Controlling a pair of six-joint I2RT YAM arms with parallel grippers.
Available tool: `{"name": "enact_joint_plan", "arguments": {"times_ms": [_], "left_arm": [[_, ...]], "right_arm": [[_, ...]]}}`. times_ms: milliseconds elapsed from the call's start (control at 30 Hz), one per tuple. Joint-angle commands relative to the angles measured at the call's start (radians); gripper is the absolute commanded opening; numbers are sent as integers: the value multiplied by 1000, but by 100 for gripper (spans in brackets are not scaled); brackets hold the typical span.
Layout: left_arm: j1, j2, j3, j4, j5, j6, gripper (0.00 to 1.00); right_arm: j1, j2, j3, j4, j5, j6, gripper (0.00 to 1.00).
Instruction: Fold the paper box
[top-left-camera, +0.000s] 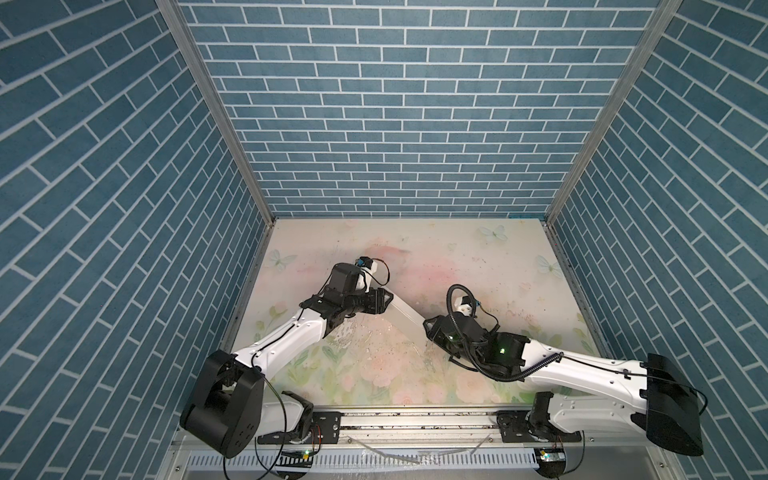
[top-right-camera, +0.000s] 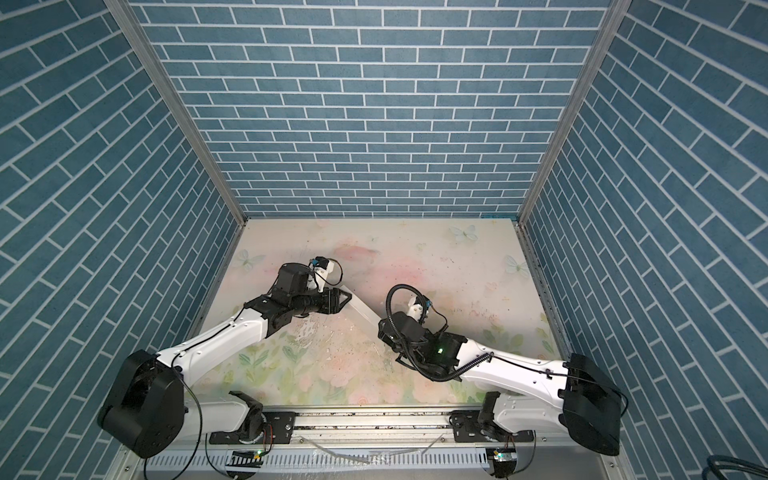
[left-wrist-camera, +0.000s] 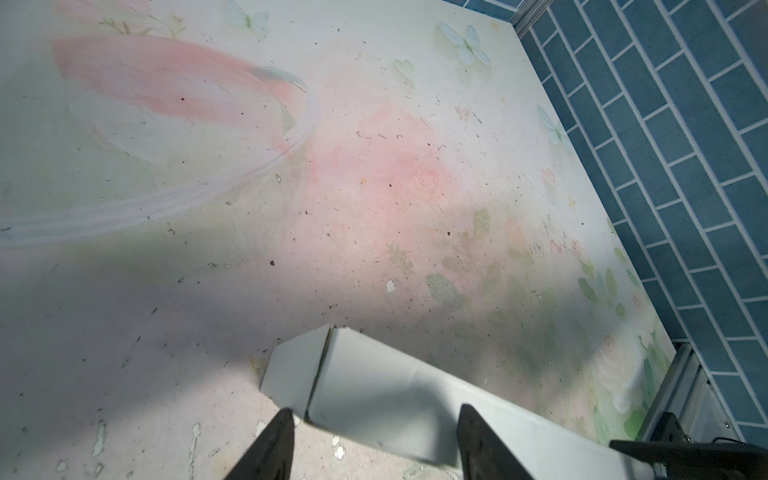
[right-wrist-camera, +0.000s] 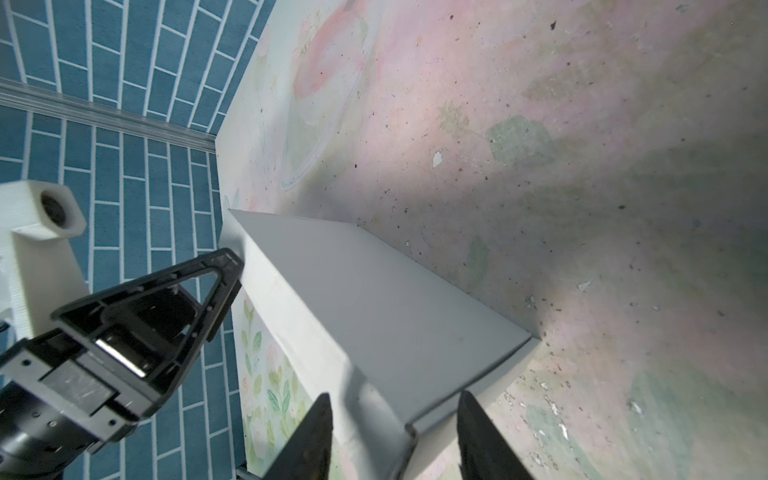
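The left claw (top-left-camera: 387, 300) straddles the far-left end of the box (top-left-camera: 405, 311). Its jaws are apart, with a slight gap to the cardboard on one side. The white box slants across the middle of the bench (top-left-camera: 478, 257), spanning between both claws. The right claw (top-left-camera: 427, 327) is clamped on its near-right end, one jaw against each side.

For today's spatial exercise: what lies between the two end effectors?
The paper box spans from the left end effector to the right end effector, seen in both top views.
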Motion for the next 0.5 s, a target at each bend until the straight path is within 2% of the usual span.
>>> {"name": "enact_joint_plan", "arguments": {"times_ms": [0, 467], "left_arm": [[-7, -28, -29, -7, 7, -7, 62], [-6, -64, -44, -26, -15, -22, 62]], "right_arm": [[-18, 20, 30, 5, -23, -33, 48], [-38, 27, 67, -36, -30, -80, 48]]}}
